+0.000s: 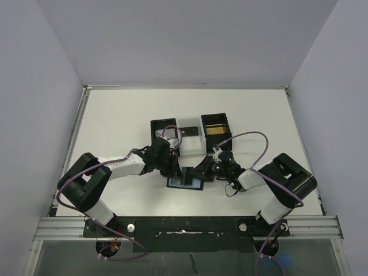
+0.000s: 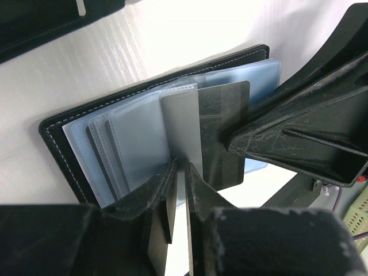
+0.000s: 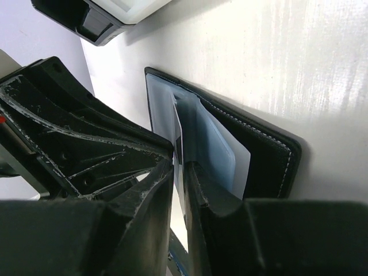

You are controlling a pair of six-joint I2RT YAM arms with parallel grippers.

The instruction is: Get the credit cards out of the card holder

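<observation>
The black card holder (image 1: 175, 182) lies open on the table between both grippers, its blue-grey pockets fanned out (image 2: 135, 135). A pale grey card (image 2: 183, 123) stands up out of the pockets, its right half black. My left gripper (image 1: 174, 170) is shut on this card's lower edge (image 2: 183, 169). My right gripper (image 1: 202, 173) is shut on the same card, right beside the left gripper. A gold-tan flat thing (image 1: 215, 131) lies in the right black box.
Three open boxes stand in a row behind the holder: a black one (image 1: 160, 127), a white one (image 1: 190, 142) with a small black rectangle in it, and a black one (image 1: 222, 119). The two grippers are nearly touching over the holder.
</observation>
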